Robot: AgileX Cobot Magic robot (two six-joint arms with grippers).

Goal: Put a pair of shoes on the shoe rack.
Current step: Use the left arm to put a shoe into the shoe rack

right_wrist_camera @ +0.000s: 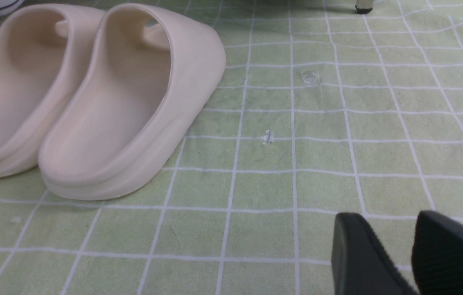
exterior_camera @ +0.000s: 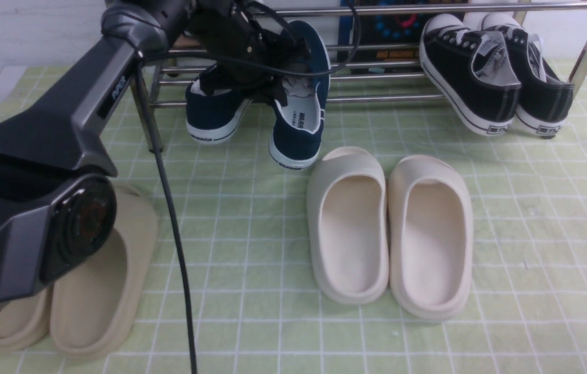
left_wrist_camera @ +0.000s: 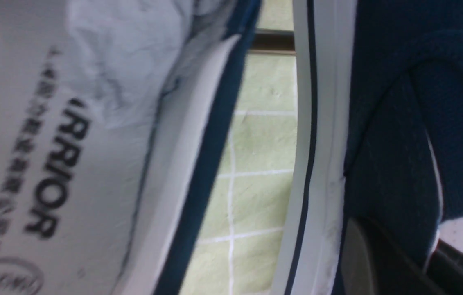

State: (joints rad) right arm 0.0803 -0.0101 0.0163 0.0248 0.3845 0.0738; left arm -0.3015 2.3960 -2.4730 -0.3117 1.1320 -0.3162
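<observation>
Navy sneakers (exterior_camera: 296, 148), white-soled, at shoe rack (exterior_camera: 376, 98); left fingers (left_wrist_camera: 364, 258) pinch one's edge.
Left wrist view: insole's "RRIOR" close up, fabric bunched above. Right wrist view alone: right fingers (right_wrist_camera: 358, 246) spread over green tiled surface (right_wrist_camera: 268, 184).

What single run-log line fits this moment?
left gripper: gripping navy shoe | other navy shoe: beside it, at shoe rack | right gripper: over bare floor
</observation>
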